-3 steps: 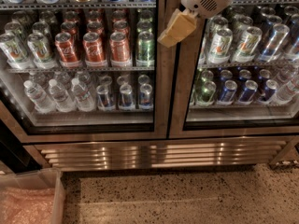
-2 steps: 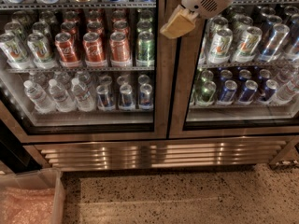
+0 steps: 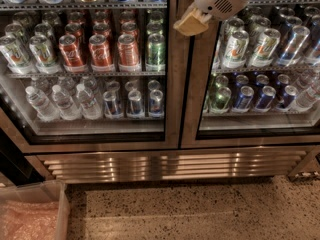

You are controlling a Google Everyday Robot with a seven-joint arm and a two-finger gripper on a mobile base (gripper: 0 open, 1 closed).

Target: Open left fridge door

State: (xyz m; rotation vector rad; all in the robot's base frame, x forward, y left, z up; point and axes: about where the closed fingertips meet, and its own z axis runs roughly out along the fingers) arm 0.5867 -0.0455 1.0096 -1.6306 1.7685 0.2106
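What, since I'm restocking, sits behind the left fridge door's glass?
Behind the left fridge door: red cola cans with a green can beside them, below them water bottles and small blue cans. Rear rows are covered by front ones. The gripper hangs before the centre frame.

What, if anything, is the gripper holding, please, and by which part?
It cannot be told; the gripper is in front of the left fridge door, at its right frame edge.

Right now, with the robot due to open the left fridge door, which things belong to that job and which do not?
Of the job: left fridge door, shut; gripper, high up before the steel frames where the two doors meet.
Not of the job: right fridge door; vent grille below; plastic bin, bottom left; speckled floor.
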